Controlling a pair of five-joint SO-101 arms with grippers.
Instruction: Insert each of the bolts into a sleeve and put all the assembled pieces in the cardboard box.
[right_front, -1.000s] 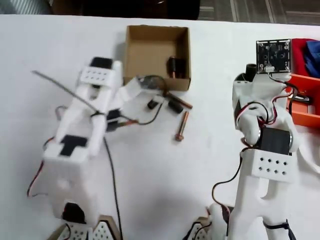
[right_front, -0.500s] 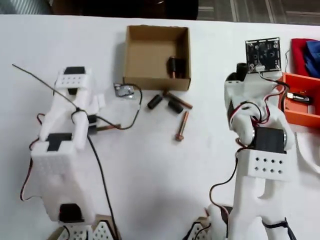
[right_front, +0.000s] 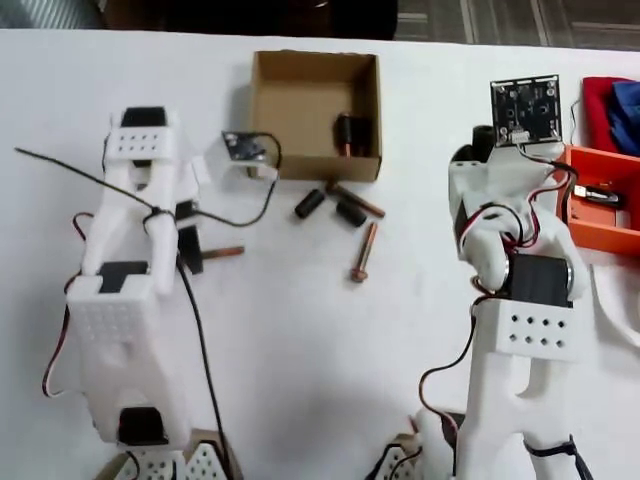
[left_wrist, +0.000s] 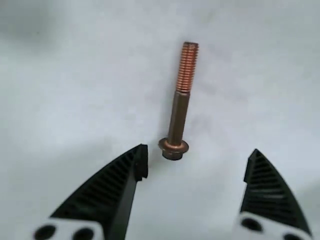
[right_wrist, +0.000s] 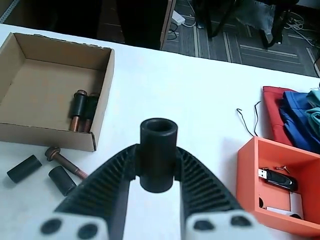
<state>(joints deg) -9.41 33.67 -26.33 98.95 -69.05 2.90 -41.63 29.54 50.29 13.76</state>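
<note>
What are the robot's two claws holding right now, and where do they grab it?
The right gripper clamps a black sleeve by its sides, open end up. The left gripper holds nothing; its jaws stand open near the head of a bolt.

Over on the left, the white plastic left arm (right_front: 125, 290) stretches forward, low and long, with its wrist tipped downward. Its black-fingered left gripper (left_wrist: 199, 152) has the jaws spread wide, both ribbed tips apart and gripping nothing. Across on the right, the white plastic right arm (right_front: 525, 330) sits folded back on itself, elbow bent, wrist lifted and facing forward. The black ribbed right gripper (right_wrist: 157, 167) is clamped on a black cylindrical sleeve (right_wrist: 158, 142). The sleeve stands upright with its bore up, its lower half pinched between the two fingers (right_wrist: 200, 185).
</note>
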